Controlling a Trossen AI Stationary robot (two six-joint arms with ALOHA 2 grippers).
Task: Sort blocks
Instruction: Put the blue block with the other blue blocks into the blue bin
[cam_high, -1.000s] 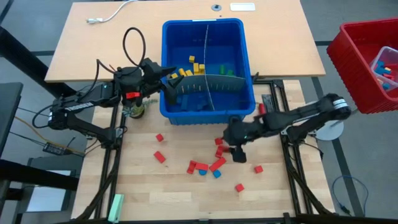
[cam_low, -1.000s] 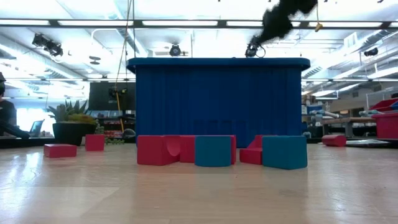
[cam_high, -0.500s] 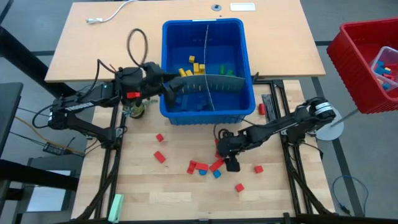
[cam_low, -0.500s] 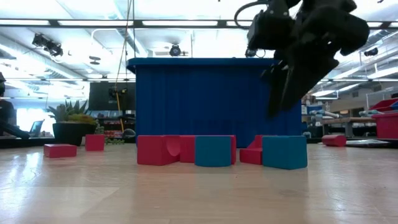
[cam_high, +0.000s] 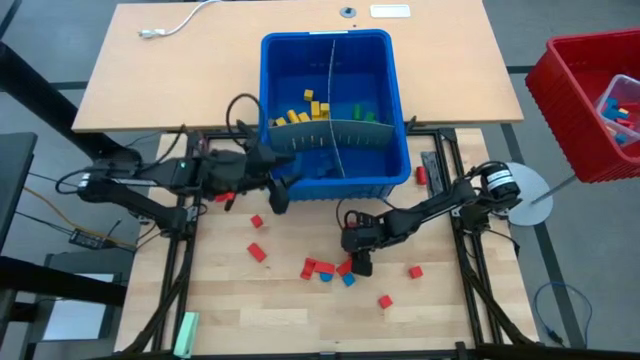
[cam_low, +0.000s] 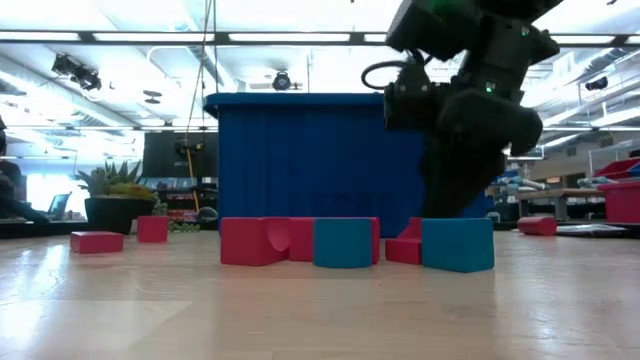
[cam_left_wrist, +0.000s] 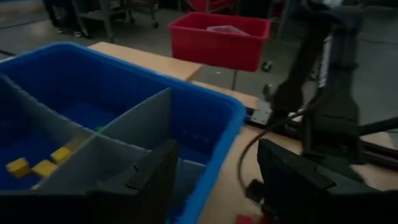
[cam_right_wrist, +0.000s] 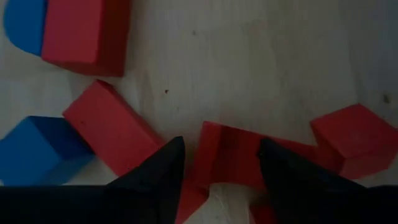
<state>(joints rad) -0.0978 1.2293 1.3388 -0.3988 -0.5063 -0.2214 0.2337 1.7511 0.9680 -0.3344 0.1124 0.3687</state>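
While both arms are over the bench, your working tool is the right gripper (cam_high: 360, 262), lowered onto the cluster of blocks near the middle of the wooden bench top (cam_high: 230, 310). In the right wrist view its two dark fingers (cam_right_wrist: 158, 171) stand apart with a red block (cam_right_wrist: 233, 155) between them; whether the pads touch it, you cannot tell. Just beside that block lie another red block (cam_right_wrist: 112, 127), a blue block (cam_right_wrist: 37, 149) and a further red block (cam_right_wrist: 354, 140).

Item: cluster on the bench. In the low view you see a red arched block (cam_low: 255, 241), a blue block (cam_low: 343, 243) near it, and a second blue block (cam_low: 458, 245) directly below the right gripper (cam_low: 445, 205).

Item: loose red blocks. They are scattered toward the bench's left edge (cam_high: 257, 252) and its right edge (cam_high: 415, 271), with one nearer the front edge (cam_high: 385, 301).

Item: blue bin (cam_high: 400, 120), at the bench's back edge, divided by grey panels (cam_high: 330, 132). Yellow blocks (cam_high: 300, 112) and green blocks (cam_high: 360, 112) lie in its far compartments, blue blocks (cam_high: 310, 165) in a near one.

Item: left gripper (cam_high: 278, 190), at the bin's near left corner, fingers (cam_left_wrist: 292, 177) partly open and holding nothing.

Item: red crate (cam_high: 585, 100), off the bench past its right edge.
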